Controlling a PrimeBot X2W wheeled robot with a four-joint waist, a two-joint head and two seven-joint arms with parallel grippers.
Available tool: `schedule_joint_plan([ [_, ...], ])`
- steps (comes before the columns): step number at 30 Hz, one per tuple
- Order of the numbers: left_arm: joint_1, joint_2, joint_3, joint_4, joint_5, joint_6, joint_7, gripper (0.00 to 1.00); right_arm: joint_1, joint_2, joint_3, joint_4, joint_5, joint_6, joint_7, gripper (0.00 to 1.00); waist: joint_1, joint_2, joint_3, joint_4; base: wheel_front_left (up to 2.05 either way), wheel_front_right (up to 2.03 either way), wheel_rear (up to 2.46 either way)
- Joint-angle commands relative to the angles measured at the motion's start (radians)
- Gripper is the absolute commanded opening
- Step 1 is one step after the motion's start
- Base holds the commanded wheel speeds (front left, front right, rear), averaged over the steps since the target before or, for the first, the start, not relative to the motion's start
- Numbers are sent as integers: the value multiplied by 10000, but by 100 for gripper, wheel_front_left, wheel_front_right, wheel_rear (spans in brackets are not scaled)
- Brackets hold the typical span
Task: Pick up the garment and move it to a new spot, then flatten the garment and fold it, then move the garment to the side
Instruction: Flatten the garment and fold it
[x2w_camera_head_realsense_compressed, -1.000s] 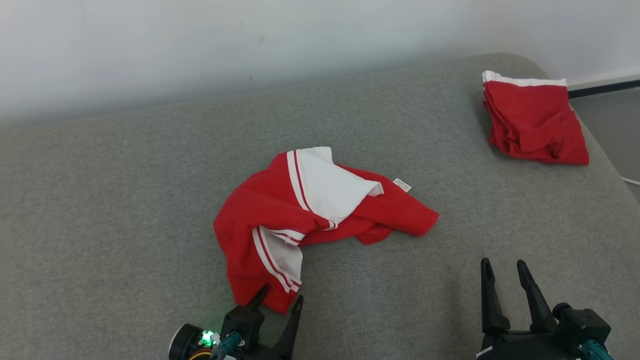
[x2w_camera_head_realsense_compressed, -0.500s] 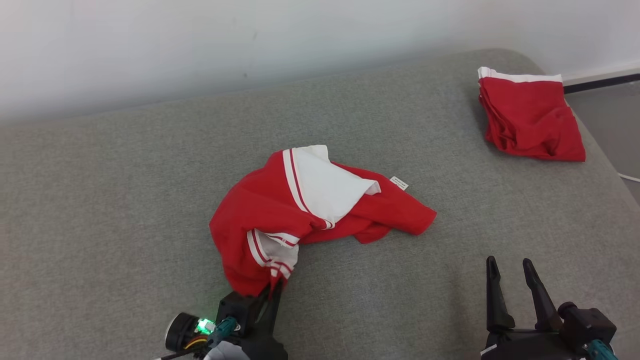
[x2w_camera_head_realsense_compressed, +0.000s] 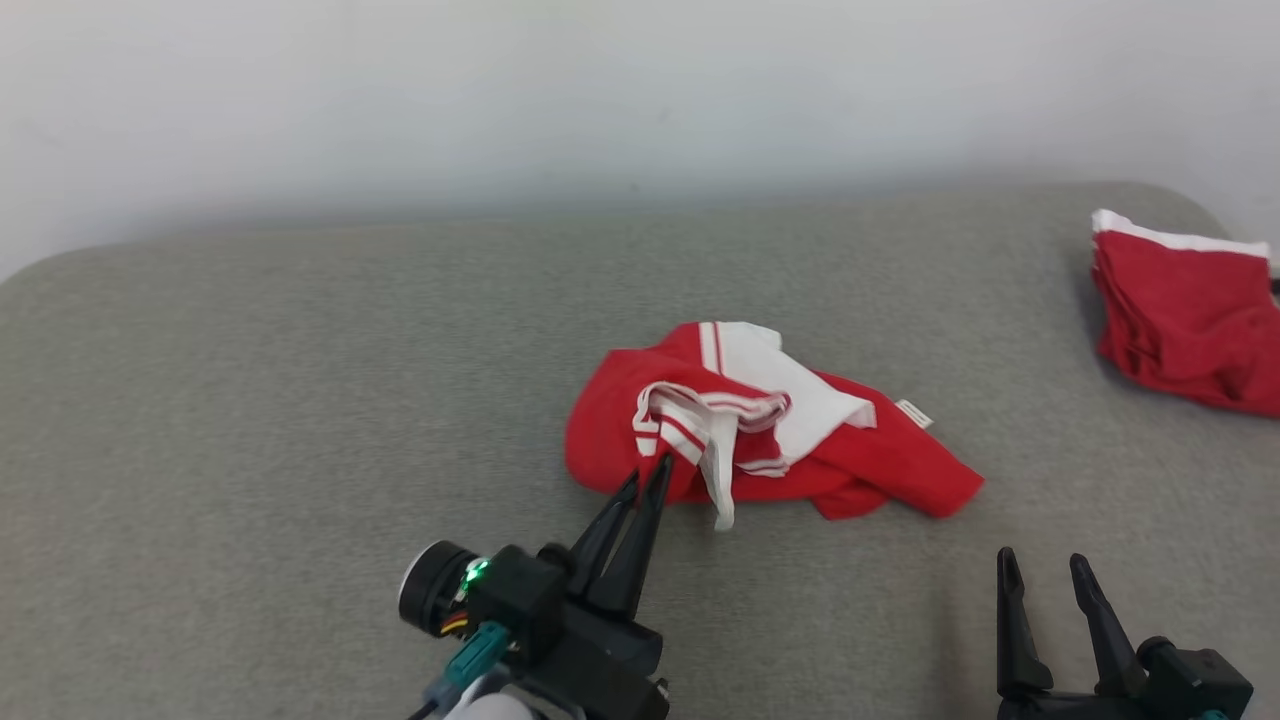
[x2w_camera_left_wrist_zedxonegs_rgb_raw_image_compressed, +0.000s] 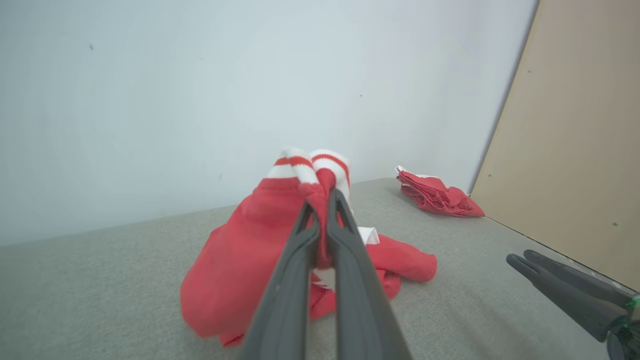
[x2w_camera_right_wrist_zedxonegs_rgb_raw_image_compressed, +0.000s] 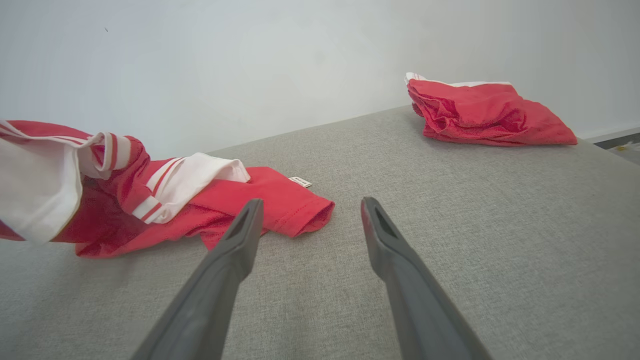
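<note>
Where the left gripper (x2w_camera_head_realsense_compressed: 650, 478) reaches forward from the lower middle of the head view, its two long dark fingers slant up and to the right, jaws pressed together on a bunched, white-striped edge of the crumpled red garment with white panels (x2w_camera_head_realsense_compressed: 880, 470). That edge is held clear of the grey fabric cushion (x2w_camera_head_realsense_compressed: 300, 400); the rest lies heaped near the cushion's middle. The right gripper (x2w_camera_head_realsense_compressed: 1042, 562) sits at the lower right, fingers pointing up, jaws spread and empty, apart from the garment. A folded red cloth pile (x2w_camera_head_realsense_compressed: 1190, 330) lies at the cushion's far right
</note>
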Motion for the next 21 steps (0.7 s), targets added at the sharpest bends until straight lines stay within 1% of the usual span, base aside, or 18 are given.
schedule_joint_plan([
  [1, 299, 119, 58, -219, 6, 92, -29, 0, 145, -29, -35, 0, -57, -26, -7, 100, 1, -1, -490, 885, 0, 0, 0],
  [6, 1257, 768, 459, -977, -207, 466, 116, 0, 274, -68, -53, -3, -9, -26, -7, 100, 1, -1, -618, 1525, 0, 0, 0],
  [9, 2058, 1280, 823, -1146, -403, 695, 223, 0, 228, -79, 16, 1, -19, -26, -7, 100, 1, -1, -592, 1693, 0, 0, 0],
  [12, 2859, 1613, 1071, -1031, -681, 770, 229, 0, 193, -111, 32, -7, -20, -26, -7, 100, 1, -1, -530, 1762, 0, 0, 0],
  [14, 3273, 1639, 1259, -832, -951, 805, 167, 0, 183, -151, 43, -9, 0, -26, -7, 100, 1, -1, -485, 1782, 0, 0, 0],
  [15, 3448, 1768, 1248, -597, -897, 788, 177, 0, 188, -170, 50, 14, -2, -26, -7, 100, 1, -1, -465, 1777, 0, 0, 0],
  [17, 3496, 1770, 1312, -435, -972, 747, 139, 0, 181, -185, 50, 28, 5, -26, -7, 100, 1, -1, -441, 1774, 0, 0, 0],
  [18, 3574, 1664, 1411, -200, -1186, 709, 107, 0, 183, -201, 44, 33, 11, -26, -7, 100, 1, -1, -432, 1775, 0, 0, 0],
  [19, 3634, 1687, 1430, 80, -1159, 711, 79, 36, 198, -195, 49, 19, -6, -26, -7, 100, 1, -1, -422, 1763, 0, 0, 0],
  [20, 3554, 1705, 1490, 194, -1071, 676, 35, 100, 209, -188, 57, 10, -27, -26, -7, 100, 1, -1, -412, 1750, 0, 0, 0],
  [21, 3513, 1627, 1602, 281, -1066, 689, 2, 100, 211, -195, 59, 6, -30, -26, -7, 100, 1, -1, -403, 1739, 0, 0, 0],
])
